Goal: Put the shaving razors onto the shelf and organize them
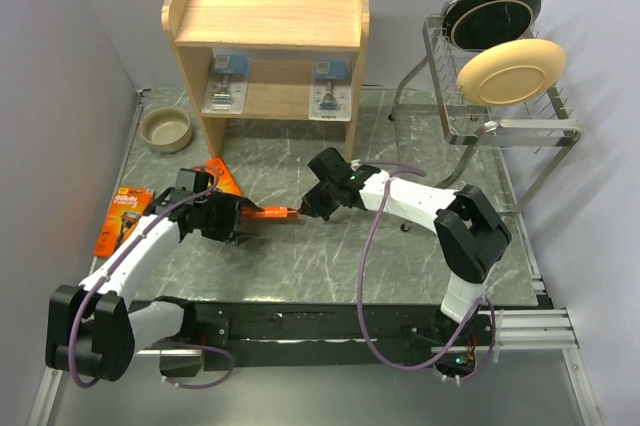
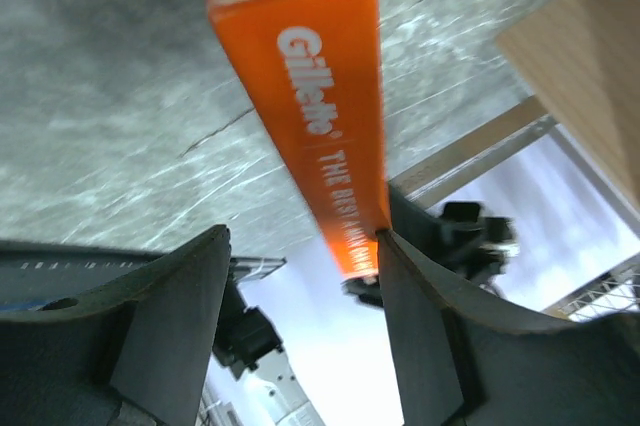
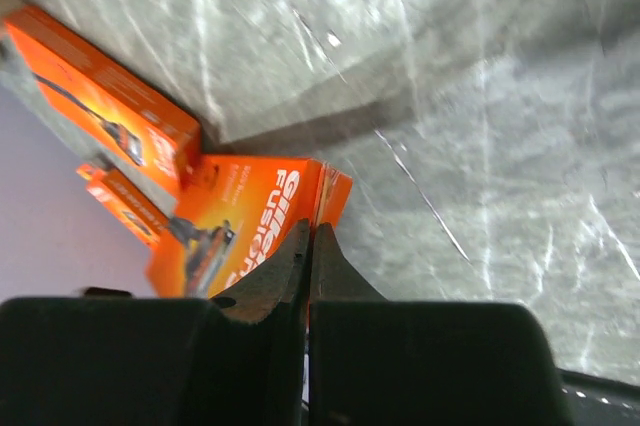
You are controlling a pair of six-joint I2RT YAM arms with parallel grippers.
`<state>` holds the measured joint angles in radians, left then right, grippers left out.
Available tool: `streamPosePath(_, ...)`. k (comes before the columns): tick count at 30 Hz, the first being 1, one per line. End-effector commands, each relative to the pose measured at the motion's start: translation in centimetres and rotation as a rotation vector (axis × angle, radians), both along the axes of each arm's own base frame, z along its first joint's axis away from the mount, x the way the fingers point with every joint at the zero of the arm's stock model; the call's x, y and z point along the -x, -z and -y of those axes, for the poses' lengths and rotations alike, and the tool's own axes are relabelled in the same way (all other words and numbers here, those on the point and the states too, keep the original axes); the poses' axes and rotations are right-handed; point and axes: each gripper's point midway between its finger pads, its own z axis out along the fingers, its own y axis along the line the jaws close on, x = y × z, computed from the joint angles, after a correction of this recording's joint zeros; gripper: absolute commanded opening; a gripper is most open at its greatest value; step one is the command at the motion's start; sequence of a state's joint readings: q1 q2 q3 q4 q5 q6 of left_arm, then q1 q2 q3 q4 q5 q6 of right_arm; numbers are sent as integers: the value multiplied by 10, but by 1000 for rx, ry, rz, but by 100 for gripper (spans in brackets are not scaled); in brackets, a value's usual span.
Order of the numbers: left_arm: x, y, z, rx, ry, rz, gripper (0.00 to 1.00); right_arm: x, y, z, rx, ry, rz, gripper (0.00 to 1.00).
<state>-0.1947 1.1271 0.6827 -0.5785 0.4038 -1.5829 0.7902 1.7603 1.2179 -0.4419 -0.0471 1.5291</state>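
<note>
held orange pack (image 1: 270, 212) (image 2: 320, 116) is off the surface (image 1: 400, 256), edge-on between the two arms, in front of the shelf (image 1: 265, 16) and well apart from it; right claw (image 1: 303, 210) (image 3: 308, 246) is pinched tight on the pack's thin end; left claw (image 1: 245, 221) (image 2: 300, 241) stands wide around the other end, pack side against one finger (image 2: 420, 326), gap to the other; second orange pack (image 1: 222, 176) lies flat just behind the left claw, partly hidden; third orange pack (image 1: 125, 218) lies flat near the left edge of the surface; left blister pack (image 1: 226, 86) and right blister pack (image 1: 330, 91) rest on the shelf's lower board, apart; top tray is bare wood; tan bowl (image 1: 166, 129) sits left of the shelf; wire dish rack (image 1: 500, 116) on the right holds a black plate (image 1: 492, 14) and a cream plate (image 1: 510, 71)
</note>
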Motion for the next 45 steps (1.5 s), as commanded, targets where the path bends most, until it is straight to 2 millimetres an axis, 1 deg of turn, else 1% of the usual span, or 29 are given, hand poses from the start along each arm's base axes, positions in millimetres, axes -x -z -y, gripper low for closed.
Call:
streamPosePath(1,-32,9,-29,-112,-125,100,66,31,-29,-26,-98,-87,8,0)
streamPosePath(6,-38,8,-40,-118,-158,124,65,37,-24,-28,-90,-102,2,0)
streamPosePath(10,-27,21,-43,-134,-152,88,61,37,-30,-37,-109,-116,15,0)
streamPosePath(12,-28,17,-44,-139,-149,110,49,38,-30,-40,-108,-126,20,0)
streamPosePath(13,-32,10,-43,-138,-139,145,43,39,-30,-40,-108,-132,25,3)
streamPosePath(14,-35,4,-42,-140,-126,181,35,39,-31,-38,-100,-150,41,12)
streamPosePath(15,-36,0,-42,-152,-102,207,33,39,-33,-37,-97,-162,60,20)
streamPosePath(16,-39,-7,-43,-161,-96,233,32,37,-34,-35,-90,-174,90,39)
streamPosePath(17,-39,-11,-43,-167,-82,254,28,37,-40,-28,-75,-213,135,48)
streamPosePath(19,-38,-18,-42,-200,-14,316,26,31,-50,-16,-38,-265,219,63)
streamPosePath(20,-34,-22,-40,-203,26,346,24,29,-65,-6,-6,-347,316,66)
streamPosePath(22,-28,-26,-39,-241,124,423,23,22,-80,12,57,-433,414,72)
streamPosePath(23,-26,-33,-38,-244,153,470,24,18,-98,21,103,-523,512,74)
streamPosePath(25,-20,-43,-26,-212,267,572,23,9,-107,46,184,-572,545,78)
streamPosePath(26,-23,-60,-22,-197,291,669,21,5,-123,52,217,-645,627,79)
streamPosePath(28,-23,-93,-10,-138,360,832,21,-3,-136,67,252,-676,677,83)
streamPosePath(29,-30,-115,-7,-138,384,945,20,-3,-151,70,269,-726,744,84)
streamPosePath(30,-29,-141,2,-97,437,1029,20,-1,-158,70,265,-759,778,85)
streamPosePath(31,-28,-153,7,-72,469,1080,18,2,-164,70,264,-784,813,85)
streamPosePath(32,-32,-159,11,-40,495,1100,16,2,-168,72,275,-806,838,86)
streamPosePath(33,-30,-171,17,-1,538,1119,15,3,-170,70,272,-817,858,86)
streamPosePath(34,-33,-167,20,33,560,1088,16,4,-169,72,277,-824,864,86)
streamPosePath(37,-23,-206,28,129,650,1236,18,3,-173,72,282,-835,894,87)
streamPosePath(38,-22,-219,28,107,675,1299,18,3,-176,73,292,-844,911,87)
streamPosePath(39,-21,-246,29,81,699,1394,18,1,-177,74,301,-842,920,87)
streamPosePath(41,-15,-271,31,71,755,1486,18,1,-181,81,321,-831,940,87)
streamPosePath(42,-10,-295,32,54,782,1549,19,0,-184,83,326,-820,951,87)
streamPosePath(44,-10,-312,33,36,838,1609,19,1,-189,88,333,-819,974,87)
streamPosePath(45,-6,-336,33,7,859,1679,19,0,-191,91,337,-809,980,87)
